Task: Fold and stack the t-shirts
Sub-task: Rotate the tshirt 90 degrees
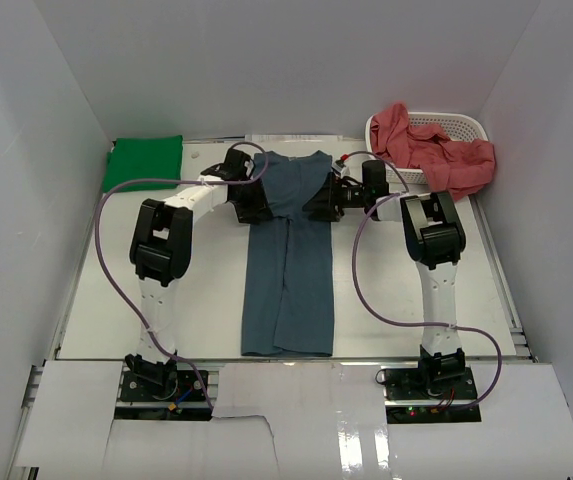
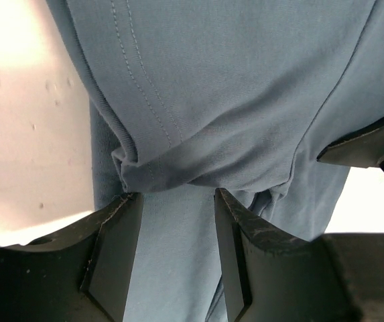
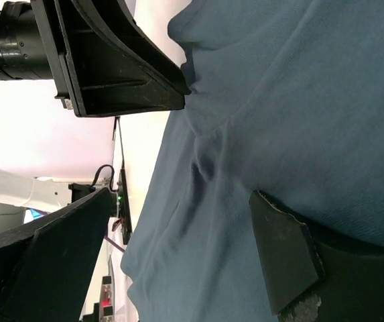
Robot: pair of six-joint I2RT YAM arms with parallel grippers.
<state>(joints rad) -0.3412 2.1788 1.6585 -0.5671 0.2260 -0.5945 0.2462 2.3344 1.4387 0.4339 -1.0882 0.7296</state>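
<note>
The slate blue short-sleeved cloth t-shirt point(image 1: 288, 270) is lying mid-bench as a long narrow strip. Its collar is pointing to the far edge, its hem to the arm bases, and its sleeves are apparently already turned in.

The left gripper point(image 1: 251, 203) is being held at the strip's left edge near the shoulder. The right gripper point(image 1: 324, 203) is being held opposite it at the right edge.

- Left wrist view: the jaws are spread, cloth is showing in the gap between them, and a bunched, stitched fold is lying just beyond the tips.
- Right wrist view: the jaws are spread wide over flat blue cloth, and nothing is being pinched.

The step is being judged as pressing on the turned-in sleeves with open jaws, so that the strip can be straightened and slid toward the far edge.

To do it well:
- Both jaws are best being pressed down at the same height along the strip, so the strip is being kept square.
- All layers are to be moved together on the left, the tucked sleeve fold included. Otherwise the under layer is likely being left behind on the white bench point(image 1: 116, 300).
- The slide is best being kept low and the two arms level, so the strip is not being skewed or bunched.

A folded bright green cloth t-shirt point(image 1: 144, 162) is lying at the far left corner, probably the spot for the stack. Crumpled salmon red cloth t-shirts point(image 1: 446, 155) are hanging out of the white perforated plastic basket point(image 1: 456, 122) at the far right.
</note>
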